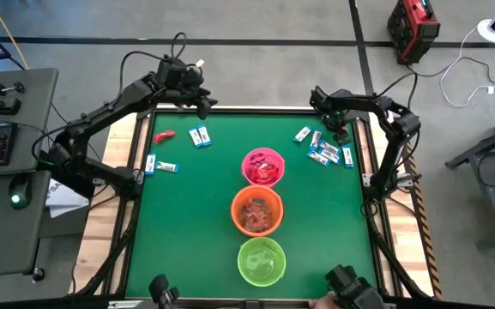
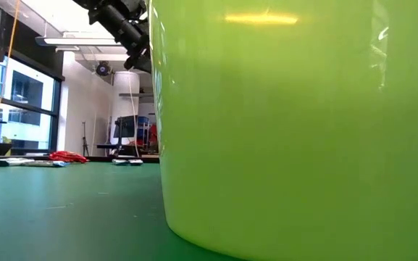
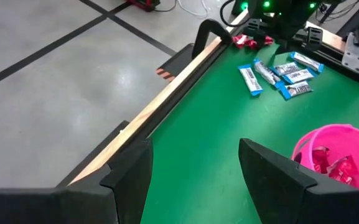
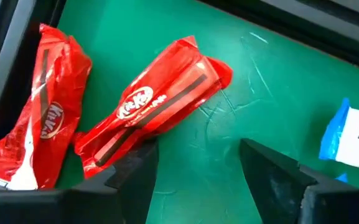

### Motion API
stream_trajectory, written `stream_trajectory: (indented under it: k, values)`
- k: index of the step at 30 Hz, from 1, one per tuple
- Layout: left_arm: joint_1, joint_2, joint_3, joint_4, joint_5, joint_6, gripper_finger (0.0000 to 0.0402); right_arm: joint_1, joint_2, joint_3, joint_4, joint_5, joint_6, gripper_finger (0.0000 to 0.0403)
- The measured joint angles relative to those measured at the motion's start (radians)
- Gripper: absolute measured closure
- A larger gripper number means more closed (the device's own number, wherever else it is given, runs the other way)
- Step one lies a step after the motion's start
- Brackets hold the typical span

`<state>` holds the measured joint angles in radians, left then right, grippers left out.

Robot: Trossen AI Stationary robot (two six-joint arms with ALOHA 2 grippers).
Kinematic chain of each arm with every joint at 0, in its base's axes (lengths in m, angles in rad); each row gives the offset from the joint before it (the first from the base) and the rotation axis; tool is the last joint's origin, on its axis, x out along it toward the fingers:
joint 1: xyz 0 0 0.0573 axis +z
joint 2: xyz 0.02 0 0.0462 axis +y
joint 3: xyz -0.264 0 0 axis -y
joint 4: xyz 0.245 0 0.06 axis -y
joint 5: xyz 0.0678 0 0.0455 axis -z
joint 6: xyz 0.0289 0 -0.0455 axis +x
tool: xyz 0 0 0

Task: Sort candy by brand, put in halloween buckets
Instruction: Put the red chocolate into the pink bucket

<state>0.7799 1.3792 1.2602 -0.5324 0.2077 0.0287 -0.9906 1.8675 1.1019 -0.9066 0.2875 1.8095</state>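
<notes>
Lime green, the nearest bucket (image 2: 295,123) fills the right part of the low view, and it closes a row with the orange bucket (image 1: 256,211) and the pink bucket (image 1: 263,166). I take this pink bucket as your landmark.

Your right tool (image 4: 198,171) hangs low over the far right corner of the table (image 1: 187,223), beyond the pink bucket. Its fingers are spread, with nothing between them. A red KitKat packet (image 4: 151,102) lies just beside one finger, and a second red packet (image 4: 39,106) lies near it at the table's rim. I judge that the tool stands so to take the first red packet, because the pink bucket already holds red wrappers.

Blue-and-white packets (image 1: 324,148) lie to the right of the pink bucket, close to the right tool. To the left of the pink bucket you see one more red packet (image 1: 163,136) and some blue-and-white packets (image 1: 199,136).

Your left tool (image 3: 195,180) waits above the far rim of the table, left of the pink bucket, also spread and empty.
</notes>
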Motion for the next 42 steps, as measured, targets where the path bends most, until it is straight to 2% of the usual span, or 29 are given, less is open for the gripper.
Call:
stream_trajectory:
  k: [6, 10, 14, 25, 28, 38, 42]
  values:
    - [0.0, 0.0, 0.0, -0.022, 0.0, 0.001, 0.0174, 0.027, -0.046, -0.007, 0.003, 0.015, -0.154, 0.0233]
    - [0.0, 0.0, 0.0, -0.015, 0.0, 0.002, 0.0174, 0.055, -0.134, -0.005, -0.02, 0.081, -0.048, 0.0252]
    - [0.0, 0.0, 0.0, -0.009, 0.0, 0.002, 0.0174, 0.026, -0.157, -0.005, -0.027, 0.157, 0.076, 0.0253]
    - [0.0, 0.001, 0.0, -0.021, 0.0, -0.002, 0.0174, -0.064, -0.072, -0.005, 0.021, 0.06, 0.25, 0.0253]
    - [0.0, 0.001, 0.0, -0.031, 0.0, -0.017, 0.0174, -0.075, -0.051, -0.004, 0.036, 0.031, 0.232, 0.0253]
    - [-0.001, 0.001, 0.0, -0.035, 0.0, -0.046, 0.0174, -0.074, -0.004, 0.002, 0.039, 0.05, 0.229, 0.0254]
    - [-0.002, 0.001, 0.0, -0.053, 0.0, -0.053, 0.0174, -0.069, -0.004, 0.0, 0.041, 0.039, 0.157, 0.0287]
